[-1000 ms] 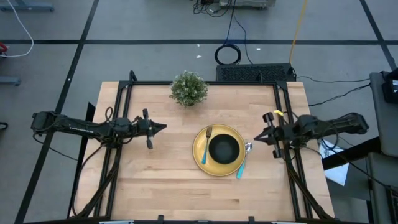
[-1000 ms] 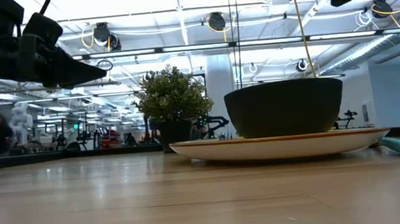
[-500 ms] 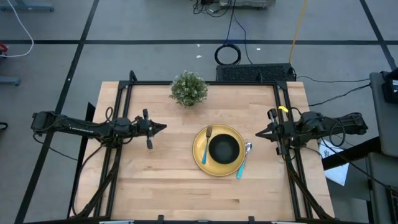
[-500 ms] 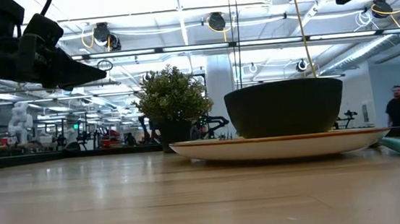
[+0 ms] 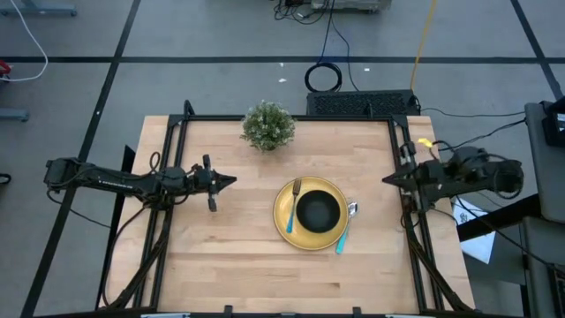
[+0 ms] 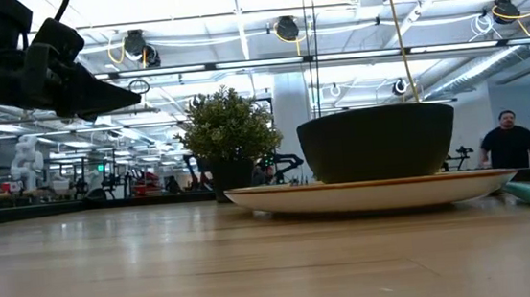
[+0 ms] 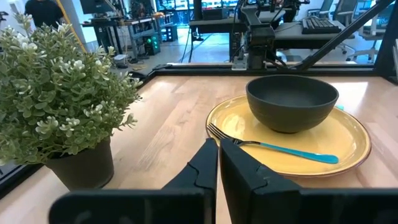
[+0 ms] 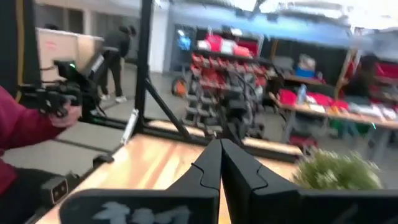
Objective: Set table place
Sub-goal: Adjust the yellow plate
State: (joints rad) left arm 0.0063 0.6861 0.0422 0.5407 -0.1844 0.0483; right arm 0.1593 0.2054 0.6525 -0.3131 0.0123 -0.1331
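The round yellow plate (image 5: 309, 213) lies flat on the light-wood table (image 5: 229, 256), right of centre. The black bowl (image 5: 318, 211) stands on the plate. The fork (image 5: 292, 198) lies on the plate's left rim; its light-blue handle shows in the left wrist view (image 7: 298, 152). The spoon (image 5: 345, 228) lies along the plate's right edge. My left gripper (image 5: 231, 180) is shut and empty, above the table, left of the plate. My right gripper (image 5: 386, 179) is shut and empty, at the table's right edge.
A bushy green potted plant (image 5: 267, 125) stands at the table's far edge, left of centre. The black metal frame (image 5: 399, 141) runs along the table's sides. Bare wood lies on the near half. A person (image 6: 509, 140) stands in the room beyond the table.
My right gripper has drawn back from the plate toward the table's right edge and has risen out of the low view's top. My left arm has kept still. A person has walked across the room behind the table.
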